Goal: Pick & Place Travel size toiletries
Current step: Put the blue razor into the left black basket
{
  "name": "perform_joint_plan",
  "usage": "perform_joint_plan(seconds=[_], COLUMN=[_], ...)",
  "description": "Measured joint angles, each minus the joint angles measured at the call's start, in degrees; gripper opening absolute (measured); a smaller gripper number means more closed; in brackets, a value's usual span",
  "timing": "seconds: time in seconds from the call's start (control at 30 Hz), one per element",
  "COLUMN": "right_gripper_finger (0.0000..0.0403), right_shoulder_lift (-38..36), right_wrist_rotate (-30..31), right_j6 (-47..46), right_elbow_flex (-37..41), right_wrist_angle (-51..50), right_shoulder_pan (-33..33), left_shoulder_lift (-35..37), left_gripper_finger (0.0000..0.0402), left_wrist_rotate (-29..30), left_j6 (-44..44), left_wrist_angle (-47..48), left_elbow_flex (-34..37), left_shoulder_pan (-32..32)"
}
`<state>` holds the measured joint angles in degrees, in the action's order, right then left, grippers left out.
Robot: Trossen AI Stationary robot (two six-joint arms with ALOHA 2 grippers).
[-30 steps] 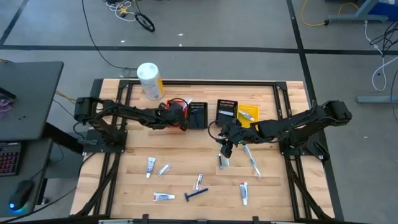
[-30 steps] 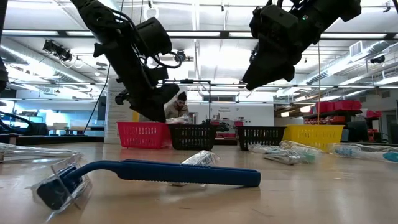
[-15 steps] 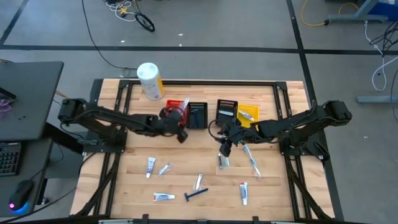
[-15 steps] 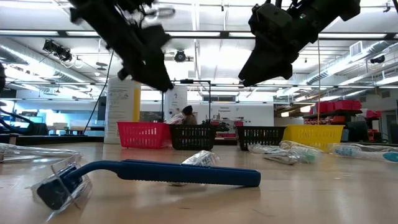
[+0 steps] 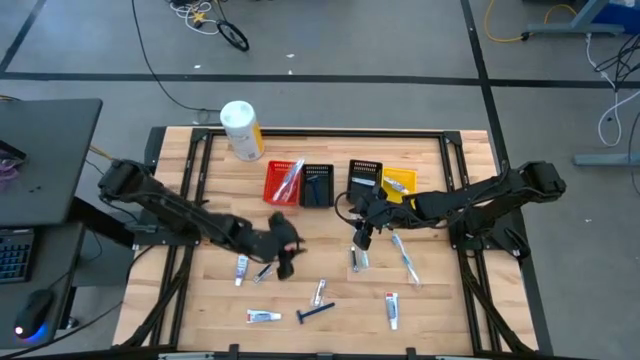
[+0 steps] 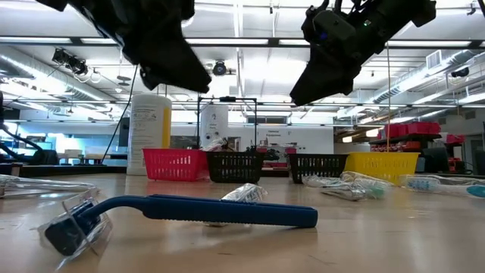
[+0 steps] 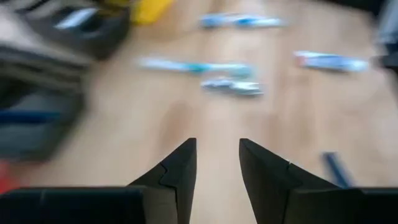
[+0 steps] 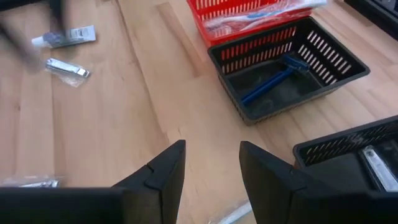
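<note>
Travel toiletries lie scattered on the wooden table: white toothpaste tubes (image 5: 241,266) (image 5: 263,316) (image 5: 392,309), a wrapped piece (image 5: 264,272), another (image 5: 319,292), a blue razor (image 5: 315,313) (image 6: 182,212), a toothbrush (image 5: 405,257) and a packet (image 5: 357,260). My left gripper (image 5: 285,262) (image 7: 217,152) hangs open and empty above the table, just right of the wrapped piece. My right gripper (image 5: 362,238) (image 8: 212,155) is open and empty in the air, above and just beyond the packet. The red bin (image 8: 249,25) holds a toothbrush, and the black bin (image 8: 286,78) holds a blue razor.
Four small bins stand in a row at the far middle: red (image 5: 284,182), black (image 5: 317,185), black (image 5: 365,178), yellow (image 5: 398,181). A big white-and-yellow cylinder (image 5: 240,130) stands at the far left. Bare wood lies between the bins and the scattered items.
My left gripper has swung away from the red bin toward the table's near edge and now hangs over the items at the near left. The toothbrush in the red bin has come into view. The right arm has kept still.
</note>
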<state>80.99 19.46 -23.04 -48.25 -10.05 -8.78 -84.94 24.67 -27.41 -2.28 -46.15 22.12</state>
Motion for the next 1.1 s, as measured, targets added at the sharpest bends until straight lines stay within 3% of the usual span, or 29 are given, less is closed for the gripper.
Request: perform_joint_plan(seconds=[0.17, 0.47, 0.63, 0.8, 0.93, 1.1], right_gripper_finger=[0.0161, 0.0161, 0.0161, 0.0161, 0.0161, 0.0161], right_shoulder_lift=[0.0, 0.0, 0.0, -0.02, -0.04, 0.0], right_wrist_rotate=[0.0, -0.01, -0.11, -0.57, -0.61, -0.6], right_j6=[1.65, 2.39, 3.01, 2.99, 3.01, 3.0], right_elbow_flex=[0.0, 0.0, 0.0, 0.46, 2.48, 6.14], right_wrist_angle=[0.05, 0.06, 0.0, 0.09, 0.36, 3.93], right_shoulder_pan=[0.73, 2.05, 2.08, 1.93, 1.91, 1.91], left_shoulder_lift=[-8.05, -20.52, -28.62, -33.68, -36.55, -38.87], left_gripper_finger=[0.0128, 0.0127, 0.0127, 0.0128, 0.0125, 0.0116], left_wrist_rotate=[-1.98, -1.58, 4.14, 11.81, 13.46, 14.37], left_j6=[4.58, -0.83, -0.47, -2.89, -9.06, -10.57], left_wrist_angle=[-17.12, -29.01, -27.24, -12.87, -5.2, -4.52], left_elbow_flex=[-0.02, -1.2, -9.25, -18.92, -24.53, -26.7], left_shoulder_pan=[3.64, 9.65, 14.09, 17.29, 18.94, 19.73])
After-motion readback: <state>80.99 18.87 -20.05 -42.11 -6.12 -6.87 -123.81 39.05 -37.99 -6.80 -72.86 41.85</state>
